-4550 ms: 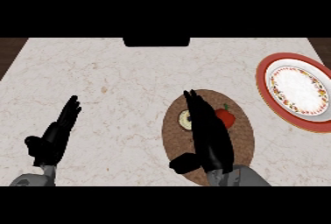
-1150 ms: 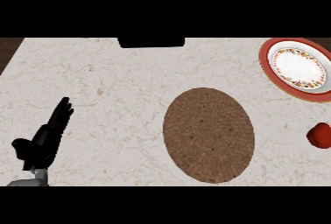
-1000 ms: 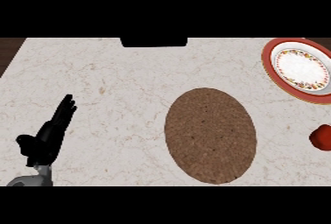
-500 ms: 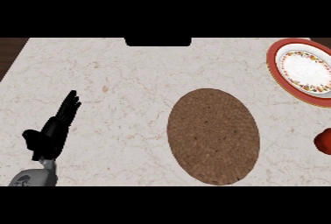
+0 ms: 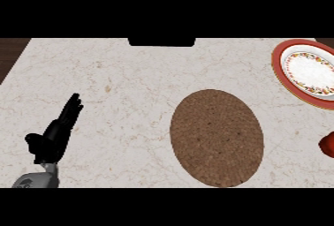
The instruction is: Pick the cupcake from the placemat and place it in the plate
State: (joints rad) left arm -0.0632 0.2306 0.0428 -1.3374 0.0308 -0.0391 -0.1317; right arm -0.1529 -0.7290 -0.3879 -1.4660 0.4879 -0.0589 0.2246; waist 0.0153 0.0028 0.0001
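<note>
Lying at the right edge, the red cupcake sits far from the straight-fingered, empty black left hand, below the red-rimmed round plate.

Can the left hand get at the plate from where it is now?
Probably not easily: the left hand rests open at the counter's left, the plate sits far right, the placemat between them.

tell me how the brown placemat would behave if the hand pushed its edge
The placemat lies thin and flat on the counter, so it would probably slide or buckle rather than tip. Its woven-looking surface suggests it is flexible and light. Nothing rests on it to weigh it down.
</note>
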